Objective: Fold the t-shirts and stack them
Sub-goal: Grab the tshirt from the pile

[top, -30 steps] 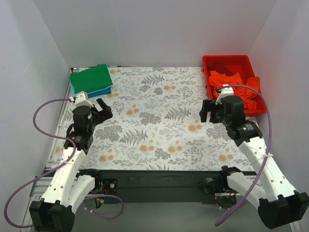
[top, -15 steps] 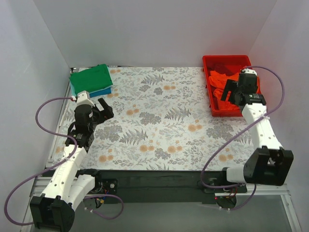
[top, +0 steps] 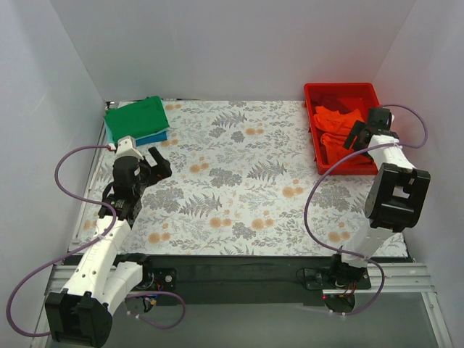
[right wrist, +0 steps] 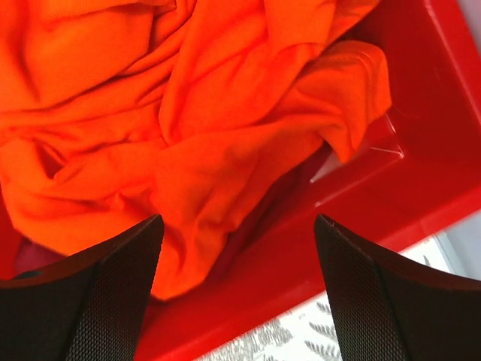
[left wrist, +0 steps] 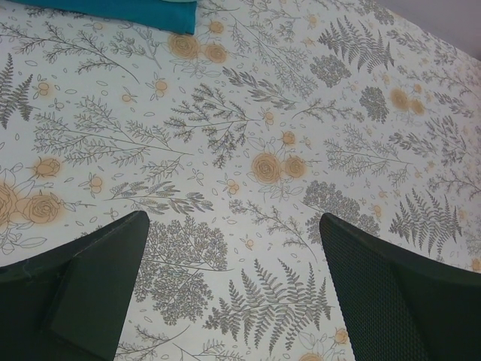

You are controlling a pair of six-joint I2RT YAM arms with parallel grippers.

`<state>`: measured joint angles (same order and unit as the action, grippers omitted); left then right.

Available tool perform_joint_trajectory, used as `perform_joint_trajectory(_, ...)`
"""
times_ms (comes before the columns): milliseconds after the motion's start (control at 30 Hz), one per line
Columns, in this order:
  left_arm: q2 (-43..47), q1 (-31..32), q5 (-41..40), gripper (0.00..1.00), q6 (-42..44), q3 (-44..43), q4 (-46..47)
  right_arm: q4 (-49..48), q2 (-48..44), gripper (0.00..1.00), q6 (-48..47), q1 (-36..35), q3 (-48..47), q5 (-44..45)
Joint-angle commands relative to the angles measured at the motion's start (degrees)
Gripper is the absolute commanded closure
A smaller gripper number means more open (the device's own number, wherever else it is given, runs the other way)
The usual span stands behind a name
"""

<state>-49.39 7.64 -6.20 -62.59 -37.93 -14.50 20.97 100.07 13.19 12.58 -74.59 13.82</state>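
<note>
Two folded t-shirts, green t-shirt (top: 136, 116) atop blue t-shirt (top: 154, 138), stacked far-left, clear of folding space. Orange-red t-shirt (top: 337, 127) crumpled in red bin (top: 341, 88). Right gripper (right wrist: 237, 248) poised over it, jaws spread, empty, likely lining up pick. Left gripper (left wrist: 233, 233) spread, empty, well above table (top: 239, 181).

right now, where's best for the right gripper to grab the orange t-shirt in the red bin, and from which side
Probably the bunched ridge of the orange t-shirt under the open right gripper, coming straight down from above: the shirt lies crumpled, and the red bin blocks a sideways approach.
</note>
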Motion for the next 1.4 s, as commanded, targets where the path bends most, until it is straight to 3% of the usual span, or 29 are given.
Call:
perform_joint_trajectory(0,0.3,0.2,0.9,0.03,0.4,-0.3,1.3,-7.1,2.8,0.14,1.2,0.6,-3.1,0.2)
perform_joint_trajectory(167,-0.4,0.2,1.1,0.03,0.4,-0.3,1.4,-8.0,7.9,0.15,0.4,1.0,-6.3,-0.1)
perform_joint_trajectory(267,-0.8,0.2,0.8,0.03,0.5,-0.4,1.3,-8.1,10.8,0.26,-0.8,1.4,-8.1,-0.3)
perform_joint_trajectory(300,-0.9,0.2,0.7,0.03,0.5,-0.3,1.3,-8.1,11.6,0.38,-1.1,1.6,-8.8,-0.4)
perform_joint_trajectory(400,-0.8,0.2,0.7,0.03,0.6,-0.2,1.3,-8.1,11.3,0.56,-1.5,2.2,-9.5,-0.7)
perform_joint_trajectory(433,-0.9,0.2,0.6,0.03,0.7,-0.2,1.3,-8.1,10.5,0.73,-1.6,2.2,-9.1,-0.6)
perform_joint_trajectory(533,-0.6,0.2,0.2,0.03,0.6,-0.2,1.3,-8.4,5.8,0.98,-0.4,2.2,-7.5,0.2)
perform_joint_trajectory(900,-0.5,0.2,1.5,0.03,0.3,-0.3,1.3,-18.7,-22.5,0.99,7.8,1.7,7.7,2.0)
perform_joint_trajectory(1167,-0.4,0.2,2.0,0.03,0.3,-0.4,1.3,-20.4,-32.7,0.99,8.3,-1.0,3.7,1.3)
perform_joint_trajectory(1267,-0.4,0.2,2.9,0.03,0.9,-0.1,1.3,-28.1,-38.5,0.99,5.4,-3.5,5.2,2.3)
perform_joint_trajectory(1367,-0.6,0.2,2.9,0.03,1.0,0.0,1.4,-29.7,-42.3,0.99,2.9,-5.4,2.9,2.0)
